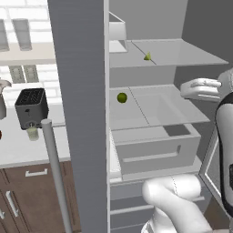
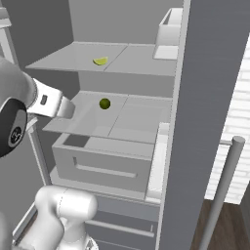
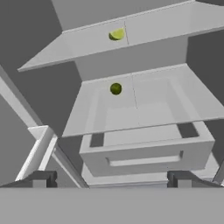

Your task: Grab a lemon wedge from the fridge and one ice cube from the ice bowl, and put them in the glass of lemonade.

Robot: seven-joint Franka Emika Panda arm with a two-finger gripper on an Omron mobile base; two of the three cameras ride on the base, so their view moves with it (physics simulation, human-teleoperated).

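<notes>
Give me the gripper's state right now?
Two-finger gripper: open, holding nothing, facing the open matte grey fridge.

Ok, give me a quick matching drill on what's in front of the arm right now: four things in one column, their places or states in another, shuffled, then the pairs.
Things:
1. lemon wedge
2. round green fruit
3. gripper
4. glass of lemonade

Places or states:
A. on the counter, in front of the black toaster
B. on the upper fridge shelf
C. open, holding nothing, facing the shelves
D. on the lower fridge shelf, above the drawer

Pairs: 1-B, 2-D, 3-C, 4-A
</notes>
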